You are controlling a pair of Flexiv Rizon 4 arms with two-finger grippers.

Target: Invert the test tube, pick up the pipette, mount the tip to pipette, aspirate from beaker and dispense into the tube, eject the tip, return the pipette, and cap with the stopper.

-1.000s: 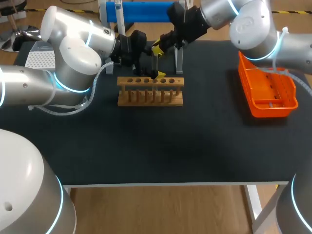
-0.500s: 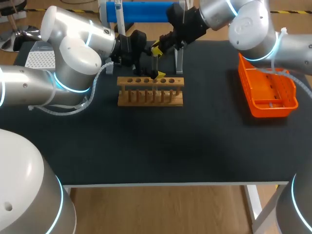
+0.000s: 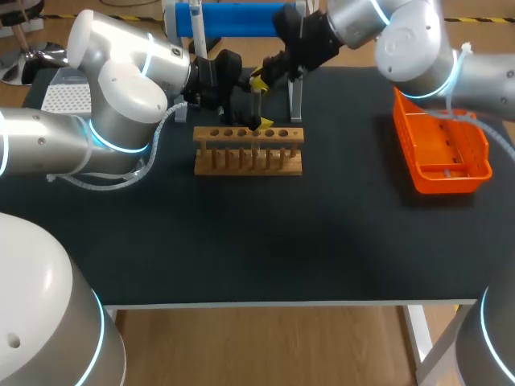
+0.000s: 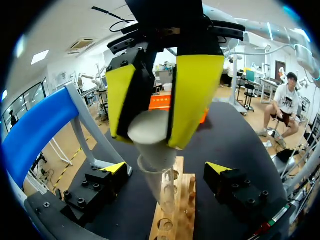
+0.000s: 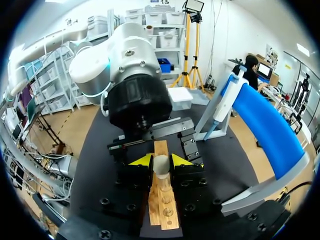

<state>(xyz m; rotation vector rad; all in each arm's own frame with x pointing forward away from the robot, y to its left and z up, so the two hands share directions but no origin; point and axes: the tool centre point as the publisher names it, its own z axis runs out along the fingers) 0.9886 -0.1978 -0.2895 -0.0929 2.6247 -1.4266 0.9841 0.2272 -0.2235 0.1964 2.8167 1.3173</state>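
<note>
**Capping step.** Your right end effector (image 5: 161,161) is closed on the white tapered stopper (image 4: 148,127), with one yellow pad on each flank. It holds the stopper at the mouth of the clear glass test tube (image 4: 162,187); you cannot tell whether the plug is fully seated. The tube stands in a hole of the light wooden rack (image 3: 248,151), which sits near the far edge of the black table (image 3: 265,241), left of its middle. Your left end effector (image 4: 166,169) is open: its fingers stand wide on either side of the tube, neither touching it.

**Handling, as a judgement.** The tube is probably light, stiff, smooth and brittle. It would slip in a loose grip and crack under a hard or sideways one, so take it squarely on the upper wall just below the rim. The stopper looks soft enough to yield. Hold it by its wide upper part, leave the narrow end free to enter, and press straight along the tube's axis.
</note>
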